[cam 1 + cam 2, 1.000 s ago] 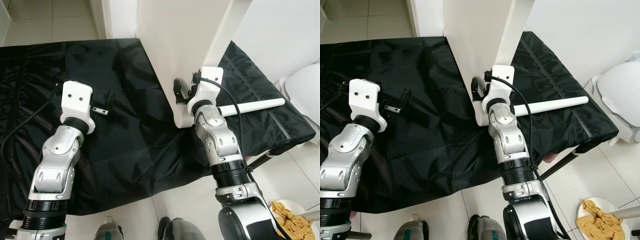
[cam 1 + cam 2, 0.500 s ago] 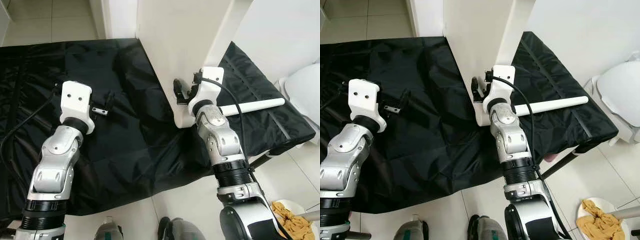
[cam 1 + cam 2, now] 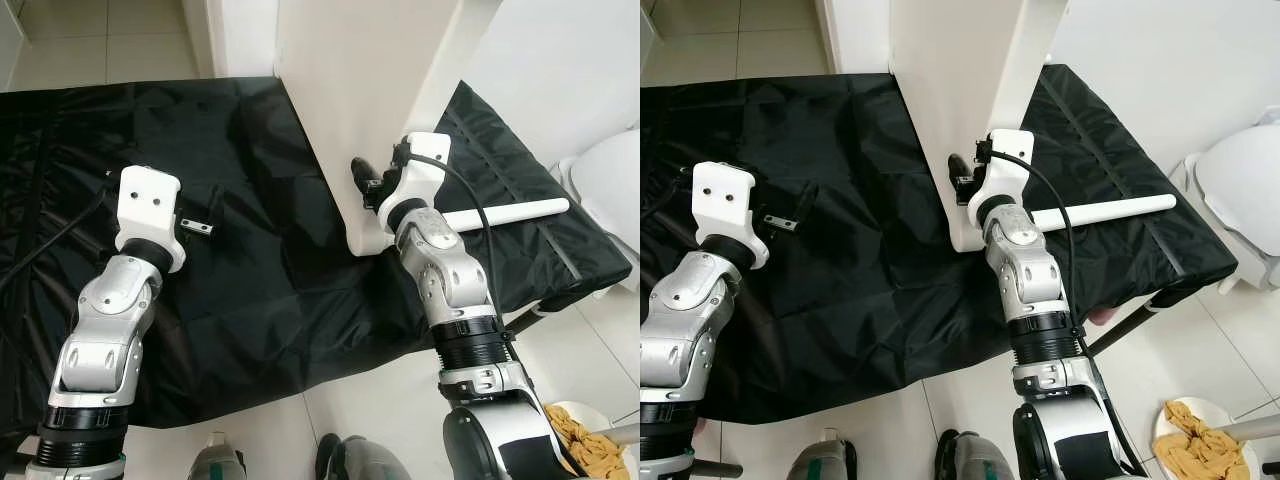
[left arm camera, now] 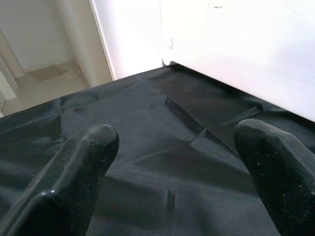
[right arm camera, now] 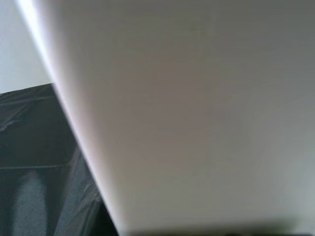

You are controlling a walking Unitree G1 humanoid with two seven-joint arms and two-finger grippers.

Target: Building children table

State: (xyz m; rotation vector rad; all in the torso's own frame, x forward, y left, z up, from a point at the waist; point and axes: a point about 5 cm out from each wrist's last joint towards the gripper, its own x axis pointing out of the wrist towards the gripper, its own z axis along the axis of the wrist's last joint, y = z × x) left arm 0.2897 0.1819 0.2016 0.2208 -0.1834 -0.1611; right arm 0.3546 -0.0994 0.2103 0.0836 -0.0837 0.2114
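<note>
A large white tabletop panel [image 3: 360, 90] stands upright on its edge on the black cloth [image 3: 250, 290]. My right gripper [image 3: 366, 178] is at the panel's lower corner; one black finger lies against its near face and it looks shut on the panel. The right wrist view has that white panel [image 5: 197, 113] very close. A white table leg [image 3: 505, 212] lies on the cloth just right of the right wrist. My left gripper [image 4: 172, 162] hovers open over the cloth to the panel's left, with nothing between its fingers [image 4: 69, 182].
The black cloth ends at a tiled floor [image 3: 350, 410] near my feet [image 3: 345, 462]. A white rounded object [image 3: 610, 175] stands at the right. A bowl with yellow cloth [image 3: 580, 440] sits on the floor at lower right. A white wall [image 3: 560, 60] rises behind.
My right gripper has shifted slightly right along the panel's corner. The left arm has drifted a little to the left. The panel and leg stay put.
</note>
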